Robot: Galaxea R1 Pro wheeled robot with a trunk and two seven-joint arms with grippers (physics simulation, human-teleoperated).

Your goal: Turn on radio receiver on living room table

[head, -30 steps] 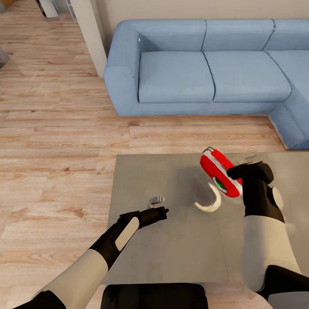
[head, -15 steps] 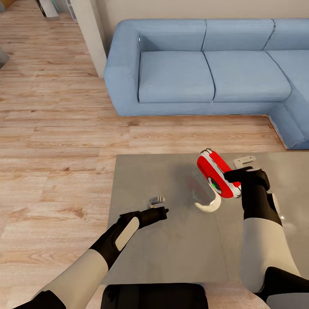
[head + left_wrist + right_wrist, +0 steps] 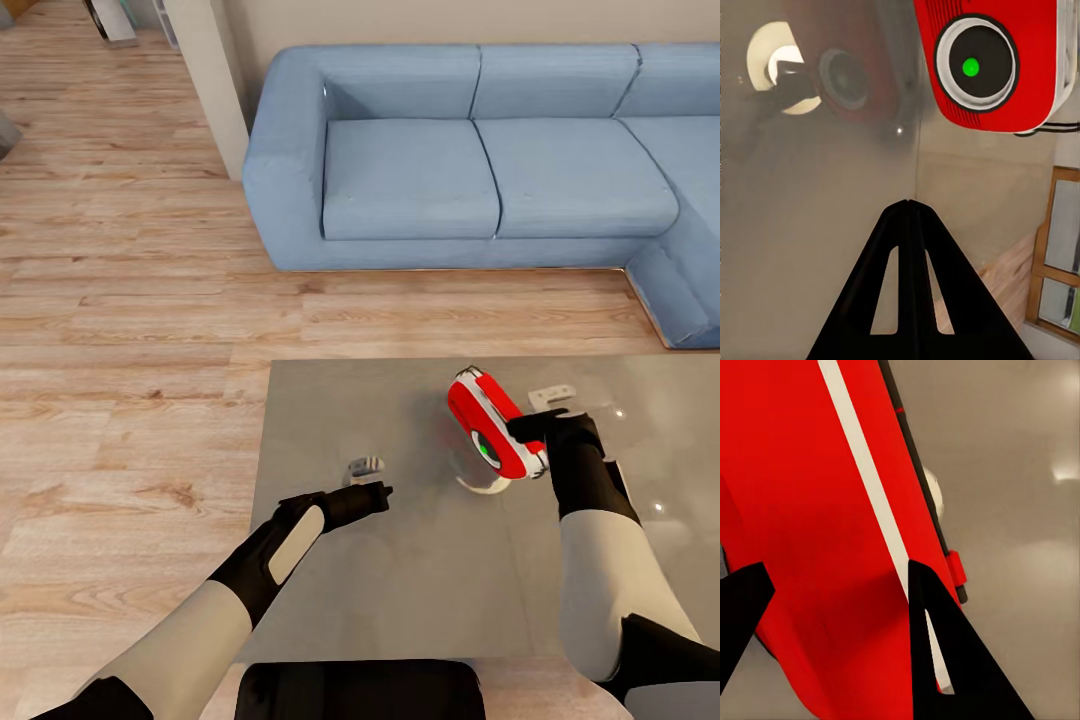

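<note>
Radio receiver (image 3: 487, 435) is looking light, rigid, glossy-slick; best gripped across its flat red sides, as the right gripper (image 3: 537, 430) is doing, jaws spread around the body. It is tilting over the table (image 3: 400, 590), dial glowing green. Left gripper (image 3: 908, 206) is hovering nearby, jaws closed, empty.

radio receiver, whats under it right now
The glossy table is beneath the radio receiver, showing its dim reflection and a curved white glow. The right tool grips the radio. Whether its base touches the table cannot be told.
</note>
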